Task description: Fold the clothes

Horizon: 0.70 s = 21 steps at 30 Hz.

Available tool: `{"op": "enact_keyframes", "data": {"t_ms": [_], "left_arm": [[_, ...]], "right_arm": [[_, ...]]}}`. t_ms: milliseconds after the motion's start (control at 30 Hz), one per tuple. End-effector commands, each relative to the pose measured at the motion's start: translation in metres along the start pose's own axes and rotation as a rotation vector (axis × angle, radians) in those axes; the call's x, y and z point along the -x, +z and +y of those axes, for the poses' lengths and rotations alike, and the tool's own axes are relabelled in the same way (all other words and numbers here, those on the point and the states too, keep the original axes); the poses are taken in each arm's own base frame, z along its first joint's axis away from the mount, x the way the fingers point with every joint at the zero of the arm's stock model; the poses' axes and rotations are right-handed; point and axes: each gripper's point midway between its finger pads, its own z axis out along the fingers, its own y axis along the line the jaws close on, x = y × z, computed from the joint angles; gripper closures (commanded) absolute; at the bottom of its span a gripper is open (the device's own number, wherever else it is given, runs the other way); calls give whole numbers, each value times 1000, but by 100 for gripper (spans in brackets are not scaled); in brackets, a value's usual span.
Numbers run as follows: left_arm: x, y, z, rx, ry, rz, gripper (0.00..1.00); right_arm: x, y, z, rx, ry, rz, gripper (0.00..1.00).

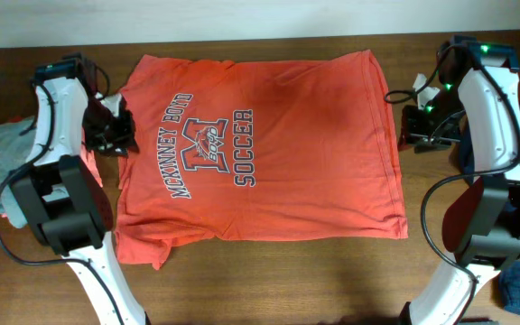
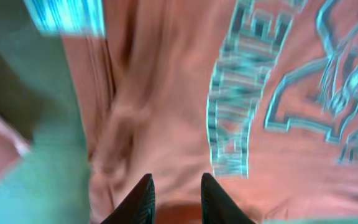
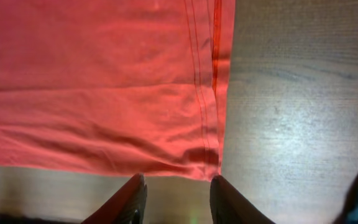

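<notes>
Claws: left claw (image 2: 176, 180) narrowly parted, empty, 9 o'clock of T-shirt (image 1: 278, 181); right claw (image 3: 178, 180) parted, empty, over hem (image 3: 211, 167), 3 o'clock; we judge pinching both layers squarely best

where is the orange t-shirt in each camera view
Overhead: the orange T-shirt lies spread flat across the middle of the picture.
Left wrist: the shirt fills most of the blurred frame, its print at upper right.
Right wrist: it covers the upper left, with the bare wooden table to the right.
Shared landmark: the varsity lettering ties overhead to left wrist. The stitched hem ties overhead to right wrist.
</notes>
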Motion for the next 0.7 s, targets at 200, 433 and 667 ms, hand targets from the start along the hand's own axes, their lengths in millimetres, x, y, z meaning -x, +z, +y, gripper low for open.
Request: {"op": "enact_keyframes", "data": {"t_ms": [200, 433, 667], "left_arm": [[-43, -21, 3, 104, -9, 126, 76], [-70, -39, -12, 117, 16, 141, 76], [-118, -37, -13, 173, 18, 159, 76]], "right_arm": [[-38, -5, -4, -11, 30, 129, 58], [-95, 7, -2, -6, 56, 212, 56], [-128, 8, 9, 35, 52, 141, 50]]}}
